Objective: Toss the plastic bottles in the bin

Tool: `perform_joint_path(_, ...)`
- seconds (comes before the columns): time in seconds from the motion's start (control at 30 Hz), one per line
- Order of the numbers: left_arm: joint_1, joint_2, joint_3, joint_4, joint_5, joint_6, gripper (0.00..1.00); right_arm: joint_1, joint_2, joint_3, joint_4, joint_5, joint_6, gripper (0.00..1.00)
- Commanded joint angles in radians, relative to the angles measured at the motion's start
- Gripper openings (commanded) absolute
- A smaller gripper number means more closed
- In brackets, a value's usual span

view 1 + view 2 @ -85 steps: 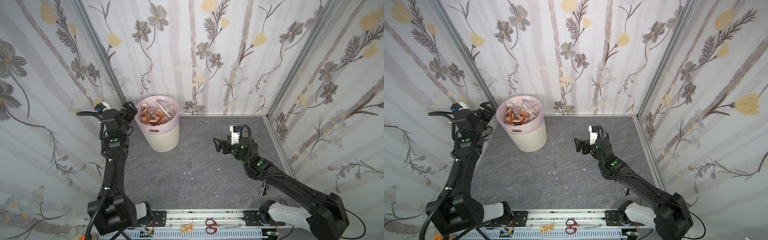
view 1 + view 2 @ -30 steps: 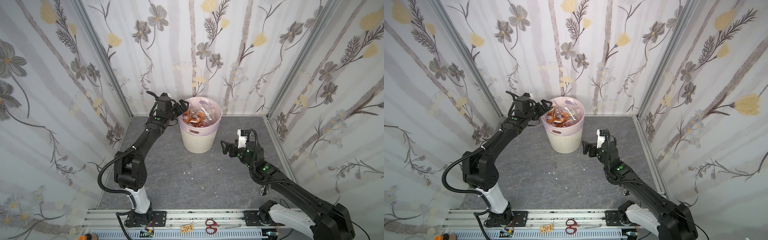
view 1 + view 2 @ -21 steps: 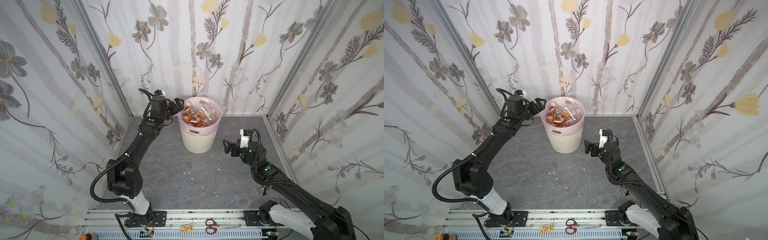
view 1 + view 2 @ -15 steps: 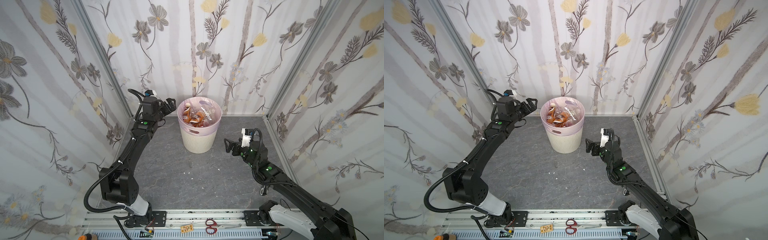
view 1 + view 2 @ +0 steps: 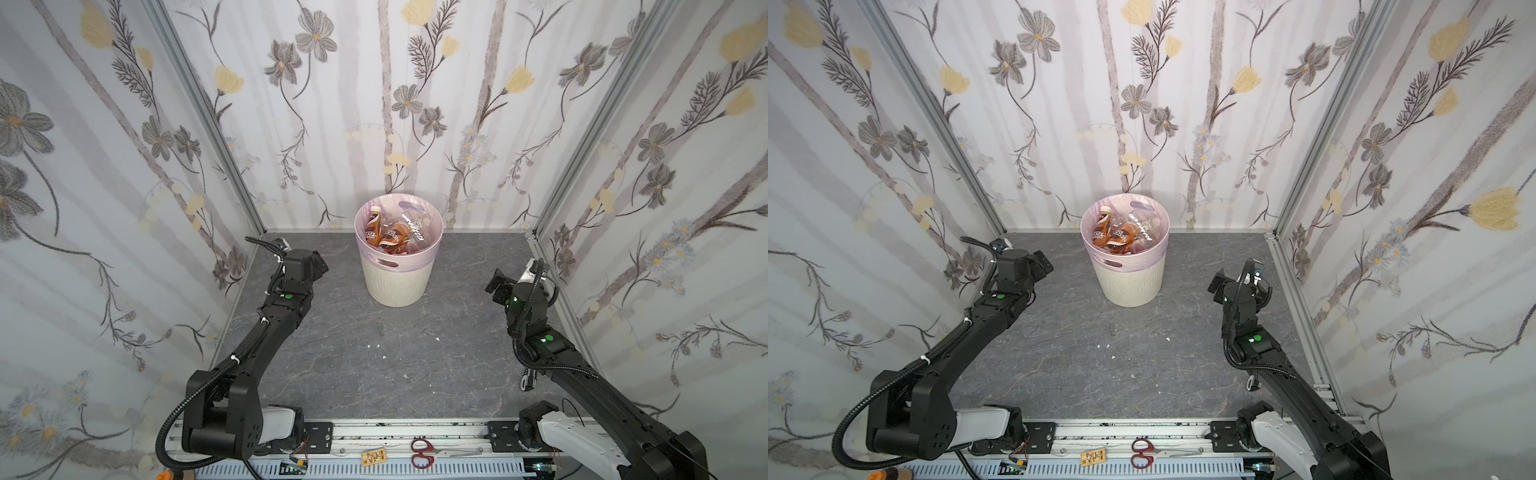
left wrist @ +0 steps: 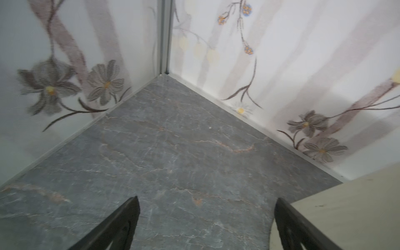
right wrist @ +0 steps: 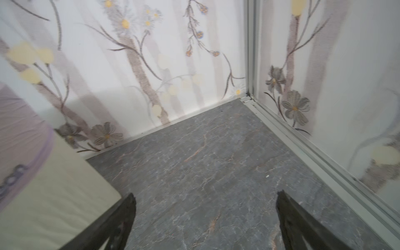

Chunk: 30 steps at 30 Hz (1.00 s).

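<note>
We see the bin [image 5: 395, 286] standing upright on the gray marbled table [image 5: 374, 374], its long axis vertical and its open mouth facing up. A pink bag [image 5: 432, 257] lines it and folds over the rim. The plastic bottles [image 5: 390, 239] all lie inside it, heaped together. One brown bottle [image 5: 372, 230] leans against the bin's inner wall on the left arm's side, cap up and neck tilted outward. Another brown one [image 5: 395, 239] lies slanted across the middle of the bin. A clear bottle [image 5: 415, 226] sits toward the far part of the bin's inside; we cannot tell which way it points.

The left tool [image 6: 206, 199] hangs near the bin on the left arm's side, at about the height of the bin's handle cutout [image 5: 384, 262]. Its jaws are spread wide with only table between them. In the left wrist view the bin's cream wall shows just past one finger [image 6: 290, 220]; in both top views a strip of table separates them. The right tool [image 7: 205, 193] hangs well apart from the bin on the opposite side, jaws likewise spread and holding nothing, with the bin's bagged rim at the edge of its wrist view.

The back wall [image 5: 386, 124] stands just behind the bin. Open table spreads out from the bin toward both arms and toward the front rail [image 5: 395, 436]. A few white crumbs [image 5: 378, 345] lie in front of the bin. Red-handled scissors [image 5: 422, 451] rest on the rail, far from the bin.
</note>
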Motion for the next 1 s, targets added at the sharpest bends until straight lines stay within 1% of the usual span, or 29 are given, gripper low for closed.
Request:
perform_joint_path(0.0,0.014,-0.064,-0.118,0.214,-0.182,0.05,1.0,-0.016,0.014,-0.056,0.124,0.145,-0.043,1.0)
perform_joint_path(0.07,0.015,-0.101,-0.212,0.31,-0.244,0.09,1.0,-0.016,0.012,-0.104,0.205,0.178,-0.08,1.0)
perform_joint_path(0.1,0.016,-0.114,-0.261,0.371,-0.258,0.116,1.0,-0.018,0.012,-0.135,0.257,0.191,-0.098,1.0)
perform_joint_path(0.2,0.023,-0.1,-0.386,0.557,-0.262,0.198,1.0,-0.02,0.032,-0.238,0.483,0.21,-0.185,1.0)
perform_joint_path(0.27,0.034,-0.063,-0.44,0.659,-0.227,0.235,1.0,-0.025,0.062,-0.278,0.627,0.223,-0.26,1.0)
perform_joint_path(0.33,0.038,-0.018,-0.467,0.724,-0.208,0.255,1.0,-0.034,0.096,-0.27,0.641,0.228,-0.297,1.0)
perform_joint_path(0.43,0.045,0.039,-0.5,0.835,-0.133,0.276,1.0,-0.046,0.166,-0.273,0.708,0.244,-0.379,1.0)
perform_joint_path(0.5,0.047,0.074,-0.504,0.879,-0.12,0.306,1.0,-0.063,0.222,-0.312,0.834,0.245,-0.408,1.0)
perform_joint_path(0.53,0.051,0.092,-0.507,0.897,-0.109,0.315,1.0,-0.072,0.241,-0.327,0.87,0.238,-0.411,1.0)
perform_joint_path(0.6,0.052,0.146,-0.503,0.92,-0.076,0.325,1.0,-0.086,0.264,-0.364,0.949,0.196,-0.429,1.0)
perform_joint_path(0.63,0.052,0.181,-0.509,0.966,-0.059,0.338,1.0,-0.088,0.268,-0.38,1.0,0.179,-0.453,1.0)
perform_joint_path(0.7,0.042,0.182,-0.503,0.964,-0.053,0.359,1.0,-0.099,0.273,-0.4,1.06,0.126,-0.469,1.0)
perform_joint_path(0.77,0.042,0.177,-0.512,0.972,-0.07,0.353,1.0,-0.111,0.289,-0.414,1.12,0.103,-0.46,1.0)
perform_joint_path(0.83,0.042,0.17,-0.523,0.985,-0.05,0.358,1.0,-0.13,0.317,-0.445,1.197,0.044,-0.435,1.0)
perform_joint_path(0.9,0.039,0.169,-0.528,0.993,-0.027,0.37,1.0,-0.138,0.357,-0.468,1.304,0.017,-0.46,1.0)
perform_joint_path(0.97,0.02,0.17,-0.527,0.987,-0.047,0.421,1.0,-0.137,0.344,-0.468,1.275,-0.001,-0.456,1.0)
